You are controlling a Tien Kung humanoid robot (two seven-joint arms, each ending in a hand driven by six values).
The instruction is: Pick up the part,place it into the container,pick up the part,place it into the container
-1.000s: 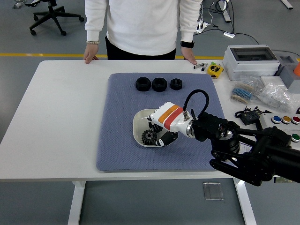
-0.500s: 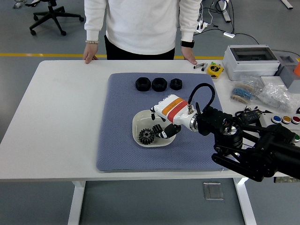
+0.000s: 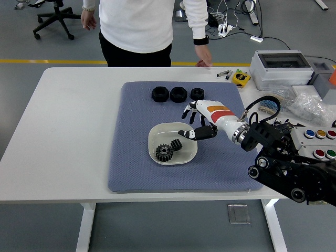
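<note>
Hovering just above the far-right rim of the white container (image 3: pixel 152 137), with the right hand (image 3: pixel 207 118) spread, fingers (image 3: pixel 189 110) splayed and gripping nothing. Reaches in from the right over the blue-grey mat (image 3: pixel 126 168), palm turned down toward the dish. Suggests, as a judgement, a release posture: open over the container so that nothing is dragged along its rim.

Lying inside the container: two black gear parts, a larger gear (image 3: pixel 164 152) at the near side and a smaller gear (image 3: pixel 176 144) touching it on the far-right. Sits near the middle of the mat, probably so as to fall within easy reach of the one working arm.

Standing in a row along the far edge of the mat: three black ring-shaped parts (image 3: pixel 178 94), close together and well apart from the container. Probably laid out as a supply line, spaced for single pick-ups. Could mean, with two parts already in the dish, that the task as worded is complete or close to it.

Standing at the far side of the table (image 3: pixel 63 121): a person, one hand (image 3: pixel 203 55) lowered near the far edge and touching none of the parts.
</note>
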